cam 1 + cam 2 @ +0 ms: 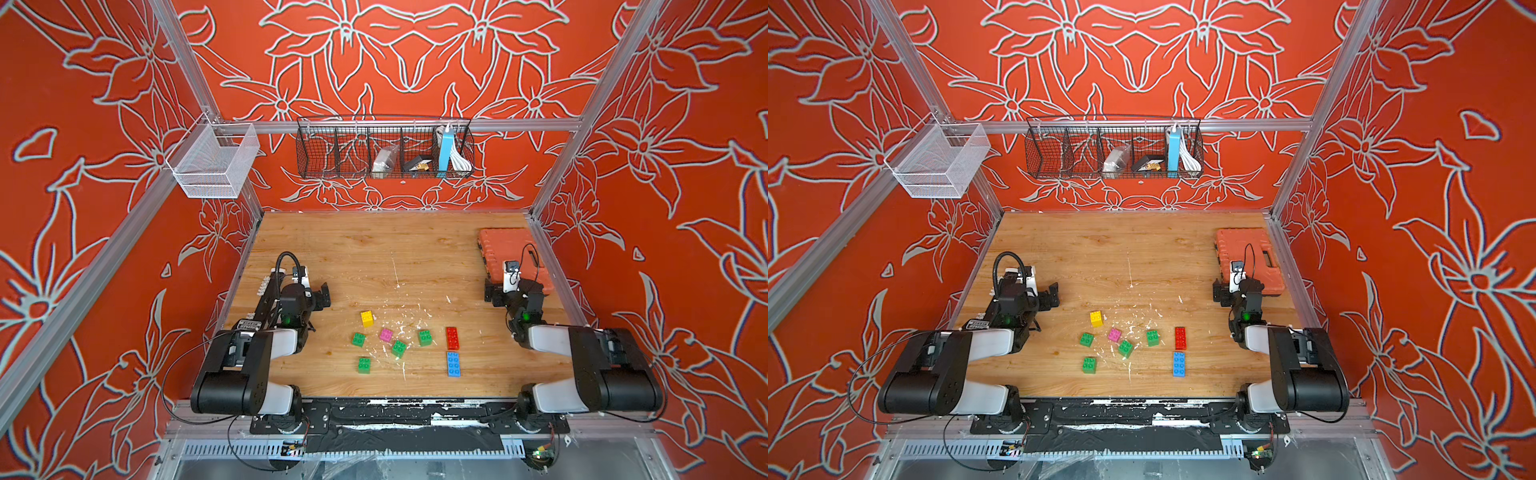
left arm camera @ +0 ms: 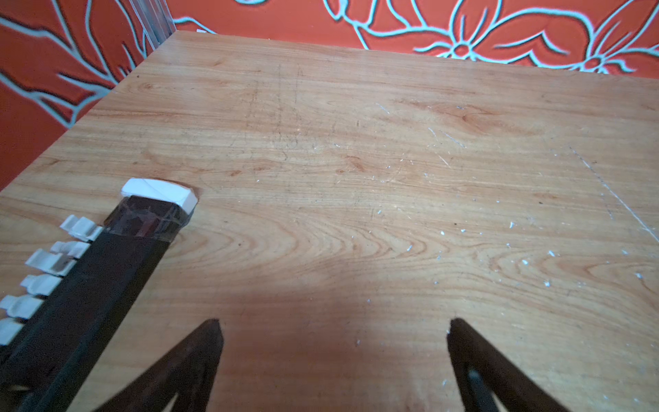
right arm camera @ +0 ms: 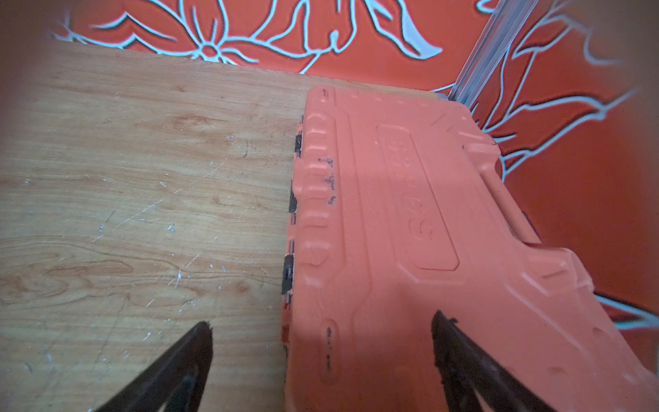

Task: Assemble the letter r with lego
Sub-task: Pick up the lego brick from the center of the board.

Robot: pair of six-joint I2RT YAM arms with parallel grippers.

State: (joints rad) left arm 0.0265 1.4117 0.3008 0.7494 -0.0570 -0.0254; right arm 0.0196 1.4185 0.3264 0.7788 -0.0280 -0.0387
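The lego bricks lie loose and apart on the wooden table (image 1: 374, 249) near its front, seen in both top views. A yellow brick (image 1: 367, 318) and a pink one (image 1: 386, 335) sit among several green ones (image 1: 358, 339) (image 1: 1125, 348). To their right lie a long red brick (image 1: 452, 338) and a long blue brick (image 1: 453, 364). My left gripper (image 1: 323, 296) (image 2: 333, 328) hovers open and empty at the left, behind the bricks. My right gripper (image 1: 491, 293) (image 3: 321, 328) is open and empty at the right, over the near edge of the orange case. Neither wrist view shows a brick.
An orange ribbed case (image 1: 511, 257) (image 3: 410, 214) lies flat in the far right corner. A black rack with white clips (image 2: 71, 278) lies along the left edge. A black wire basket (image 1: 384, 149) and a white mesh basket (image 1: 216, 160) hang on the walls. White flecks dot the table.
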